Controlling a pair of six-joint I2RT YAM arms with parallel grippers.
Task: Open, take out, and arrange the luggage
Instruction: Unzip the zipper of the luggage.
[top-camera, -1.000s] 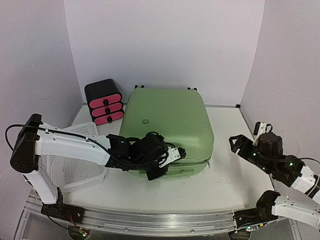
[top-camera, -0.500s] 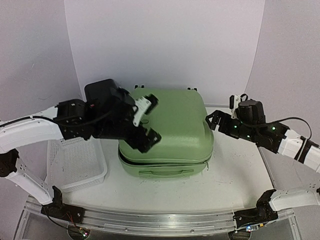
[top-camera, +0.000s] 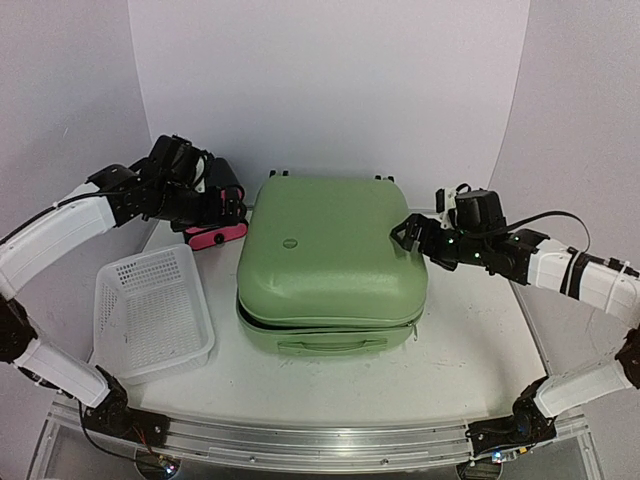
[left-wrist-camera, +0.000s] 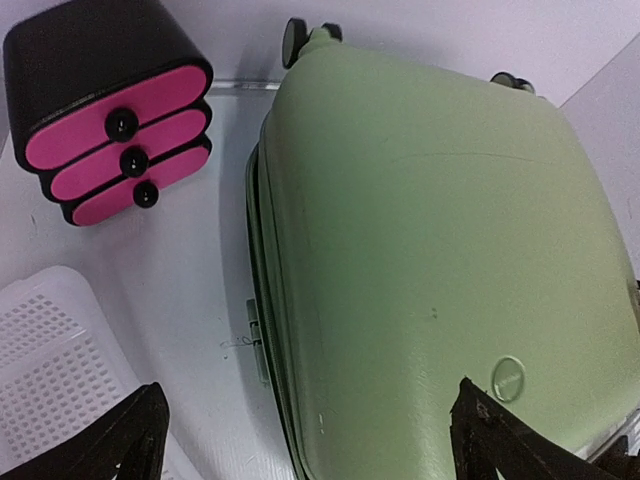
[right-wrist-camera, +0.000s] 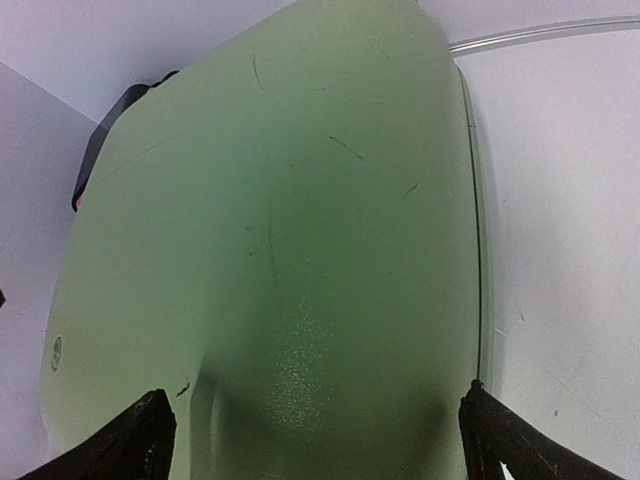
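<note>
The luggage (top-camera: 330, 255) is a large light-green hard shell lying flat and closed in the middle of the table, wheels at the back, handle toward me. My left gripper (top-camera: 232, 208) hangs open above the luggage's back left corner, next to the drawer box, with nothing between its fingers. In the left wrist view the left gripper (left-wrist-camera: 310, 445) straddles the luggage's (left-wrist-camera: 430, 250) left seam from above. My right gripper (top-camera: 405, 235) is open over the luggage's right rear edge. In the right wrist view the right gripper (right-wrist-camera: 315, 440) holds nothing, with the lid (right-wrist-camera: 280, 250) below it.
A black drawer box with pink fronts (left-wrist-camera: 110, 110) stands at the back left, partly hidden by my left arm in the top view. A white perforated basket (top-camera: 150, 310) lies left of the luggage. White walls close in the table at the back and both sides.
My left gripper left the luggage's front edge, opened, and swung up and back-left to the drawer box. My right gripper moved from the front right in over the luggage's right rear edge.
</note>
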